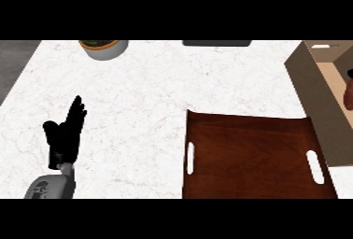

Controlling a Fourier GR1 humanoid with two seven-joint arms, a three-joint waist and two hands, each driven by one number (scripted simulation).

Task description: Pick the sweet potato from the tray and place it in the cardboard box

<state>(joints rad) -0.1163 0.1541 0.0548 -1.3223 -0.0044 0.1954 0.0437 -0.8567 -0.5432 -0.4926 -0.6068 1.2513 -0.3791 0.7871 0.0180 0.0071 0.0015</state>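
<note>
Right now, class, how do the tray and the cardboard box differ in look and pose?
The tray is dark reddish-brown wood; the box is pale tan cardboard. The tray lies flat and shallow with slot handles, while the box has tall walls. The tray holds nothing; something reddish shows inside the box at the view's edge. Both rest on the white counter.
</note>
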